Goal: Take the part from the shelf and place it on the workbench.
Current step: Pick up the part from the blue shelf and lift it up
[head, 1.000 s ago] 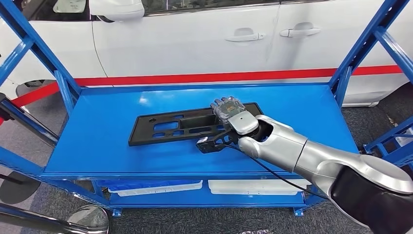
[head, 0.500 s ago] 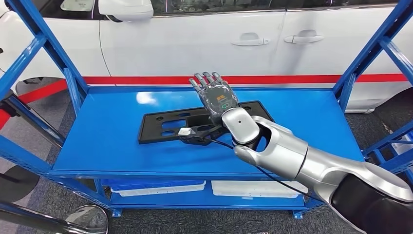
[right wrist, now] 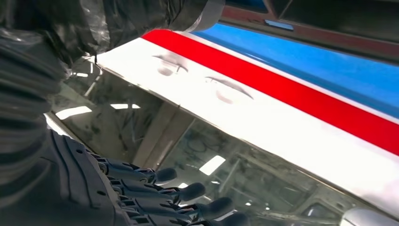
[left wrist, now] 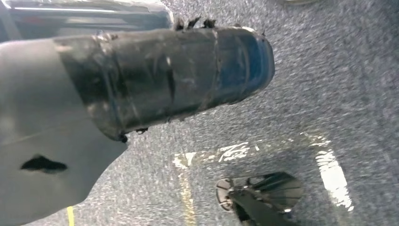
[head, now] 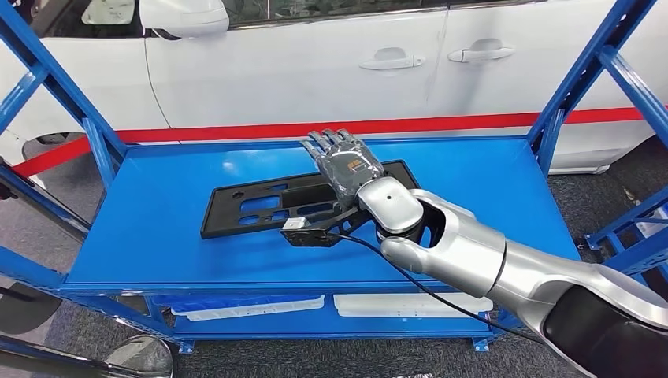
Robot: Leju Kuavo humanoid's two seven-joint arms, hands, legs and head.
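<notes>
Currently the black plastic panel (head: 303,201), a long flat part with several cut-outs, is seen lying flat on the blue shelf deck (head: 488,189), roughly at its middle and set at a slight slant to the front edge. The right hand (head: 346,161) is raised above the panel's right half, nearer the back edge, with its fingers (right wrist: 188,192) extended, slightly apart and holding nothing; in the right wrist view they are shown side by side against the white car (head: 315,71) parked behind the shelf. No contact between hand and panel can be made out. The left hand (left wrist: 155,80) is seen hanging over grey carpet; whether its fingers are spread or curled cannot be told.

The grasp is judged not yet made. Several risks are foreseen from here. The panel is thin and lies flush on a smooth deck, so it could be pushed along the shelf rather than picked up if the fingers are brought down without getting under an edge. A grip taken at one end could let the long part sag, swing and strike a blue upright (head: 579,79) on the way out. The black cable (head: 425,283) trailing from the wrist could be snagged on the panel's near edge.
</notes>
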